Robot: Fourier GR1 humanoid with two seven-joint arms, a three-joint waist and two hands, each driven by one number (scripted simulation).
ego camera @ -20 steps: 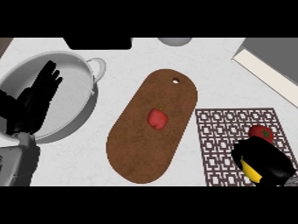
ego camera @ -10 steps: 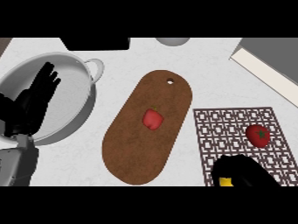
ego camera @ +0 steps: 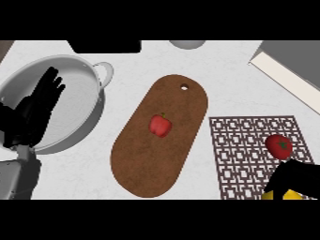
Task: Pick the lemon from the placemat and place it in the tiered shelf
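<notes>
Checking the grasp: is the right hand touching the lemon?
Touching. In the head view the right hand covers most of the lemon, whose yellow shows directly beneath the black fingers, no gap between.

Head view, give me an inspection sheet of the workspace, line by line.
Surface: pale counter.
Job's things: lemon, only a yellow sliver showing under the right hand, at the placemat's lower edge; tiered shelf: not identifiable.
Clutter: tomato on the placemat; red pepper on the brown cutting board; metal pan at left.
Hands: left hand open, fingers up, resting over the pan; right hand curled over the lemon.
Cables: nothing seen.
Surroundings: grey block at upper right; dark object at top.
</notes>
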